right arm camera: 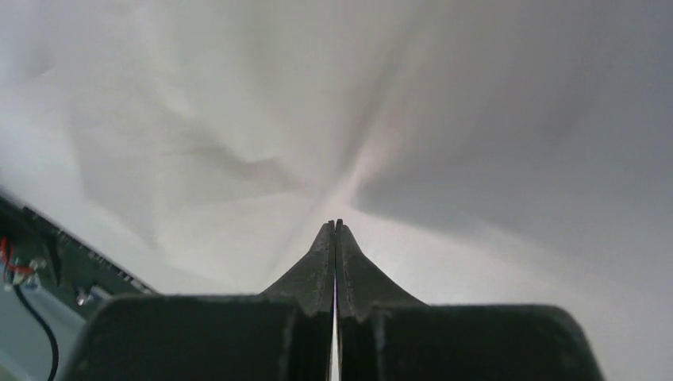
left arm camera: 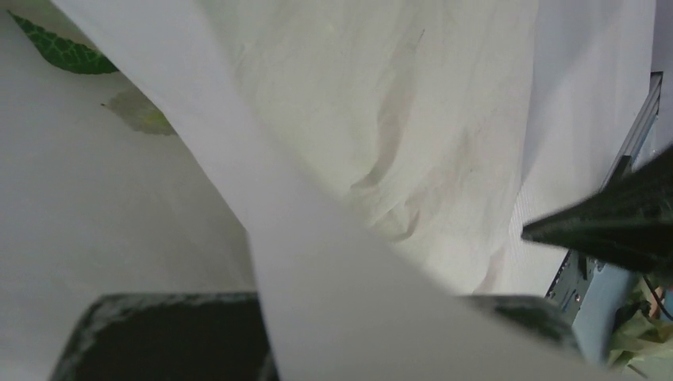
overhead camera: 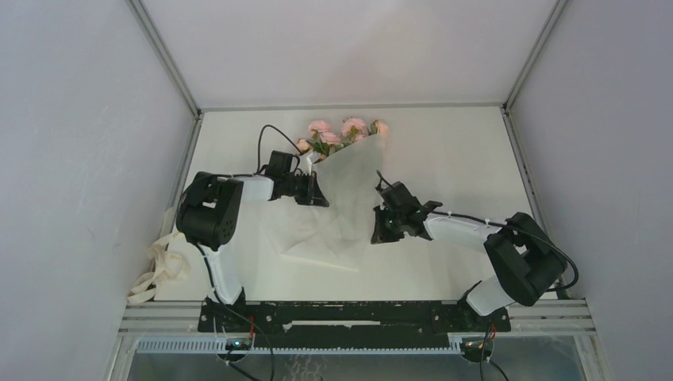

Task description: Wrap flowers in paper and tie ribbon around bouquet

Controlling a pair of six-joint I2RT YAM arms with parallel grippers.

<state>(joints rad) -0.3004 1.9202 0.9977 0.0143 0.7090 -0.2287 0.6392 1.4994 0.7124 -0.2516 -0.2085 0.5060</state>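
The flowers [overhead camera: 337,133], pink roses with green leaves, lie at the table's far middle, heads poking out of the paper [overhead camera: 345,202]. That translucent white sheet is folded over the stems into a rough cone, its lower part spread on the table. My left gripper [overhead camera: 321,190] is shut on the paper's left edge; in the left wrist view the paper [left arm camera: 333,278] runs between its dark fingers [left arm camera: 167,333]. My right gripper [overhead camera: 378,226] is at the paper's right edge, tips [right arm camera: 335,226] shut together against the creased paper [right arm camera: 238,143]. The ribbon [overhead camera: 163,266] lies looped at the table's left edge.
A green leaf [left arm camera: 67,51] shows beside the paper in the left wrist view, and a dark pointed shape [left arm camera: 619,218] enters from the right. Grey walls stand close on both sides. The metal rail [overhead camera: 357,317] with the arm bases runs along the near edge.
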